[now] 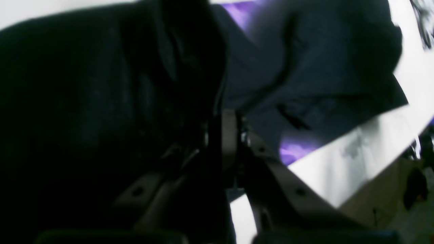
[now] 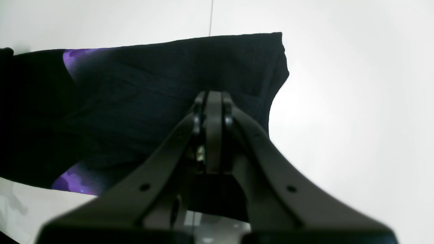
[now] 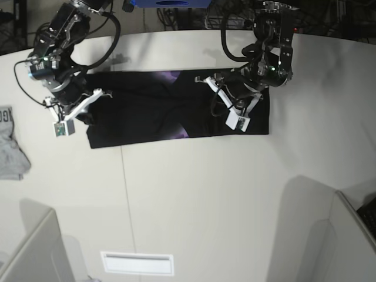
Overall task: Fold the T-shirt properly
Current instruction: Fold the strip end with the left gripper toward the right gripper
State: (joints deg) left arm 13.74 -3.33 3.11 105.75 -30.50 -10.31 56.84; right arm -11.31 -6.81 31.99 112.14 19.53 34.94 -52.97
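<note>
The T-shirt (image 3: 176, 111), laid as a long band on the table (image 3: 235, 194), is pinched at one end by the closed left gripper (image 1: 228, 130); uneven pulling could skew the fold.

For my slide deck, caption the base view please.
The left gripper pinches one end of the black T-shirt.

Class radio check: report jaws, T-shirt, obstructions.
Left gripper: jaws shut on T-shirt; right gripper: jaws shut, empty. Shirt folded into a strip. Grey garment lies apart.
</note>
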